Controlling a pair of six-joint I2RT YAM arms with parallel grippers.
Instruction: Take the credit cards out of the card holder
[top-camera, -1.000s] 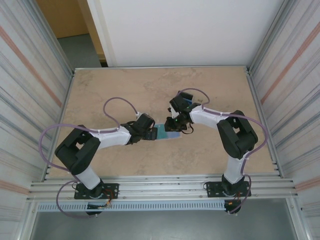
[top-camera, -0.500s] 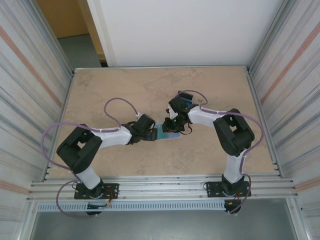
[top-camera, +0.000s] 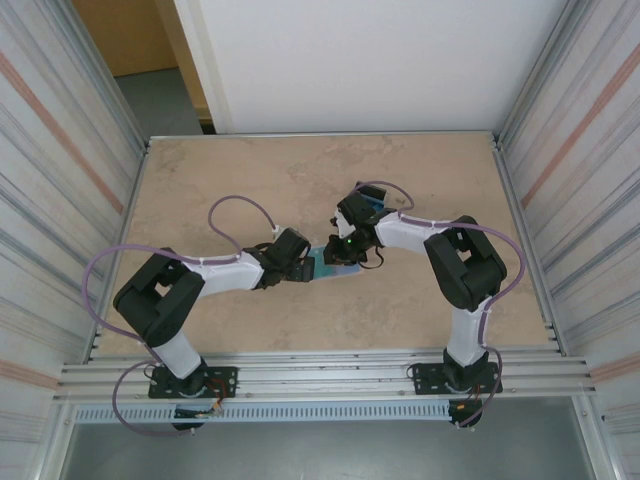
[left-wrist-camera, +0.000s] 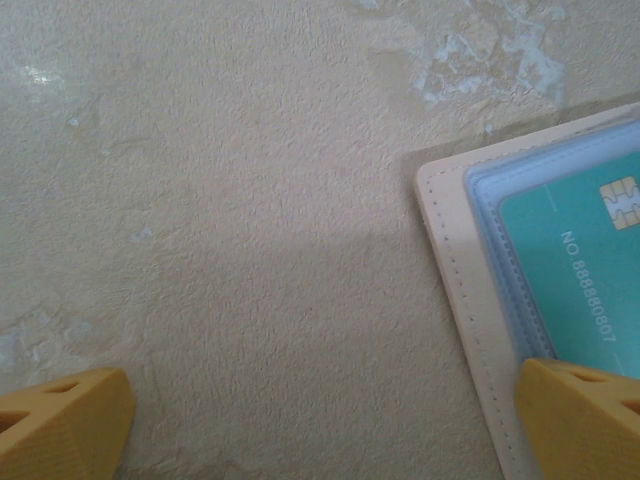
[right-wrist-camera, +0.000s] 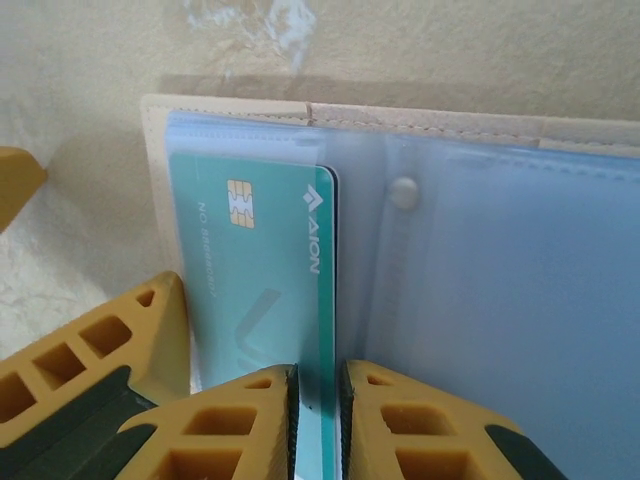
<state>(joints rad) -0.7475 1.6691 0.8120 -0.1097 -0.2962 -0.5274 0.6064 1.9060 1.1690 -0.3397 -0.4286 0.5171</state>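
The card holder (top-camera: 330, 262) lies spread open on the table, beige rim (right-wrist-camera: 230, 105) (left-wrist-camera: 455, 270) round a light blue inside. A teal credit card (right-wrist-camera: 255, 260) (left-wrist-camera: 565, 250) with a chip sits in its clear left pocket. My right gripper (right-wrist-camera: 318, 400) (top-camera: 345, 250) is shut on this card's right edge, pads close on both sides. My left gripper (left-wrist-camera: 325, 415) (top-camera: 305, 265) is open wide. Its right fingertip (left-wrist-camera: 585, 415) rests on the holder's left edge, and the other stands on bare table.
A small snap stud (right-wrist-camera: 404, 192) sits near the holder's fold. The left arm's yellow fingers (right-wrist-camera: 100, 370) stand right beside my right gripper in the right wrist view. Metal frame walls (top-camera: 85, 200) flank the tabletop on both sides.
The right gripper's jaws have narrowed onto the card's edge and the right arm has edged slightly left. The left arm and the card holder have stayed put.
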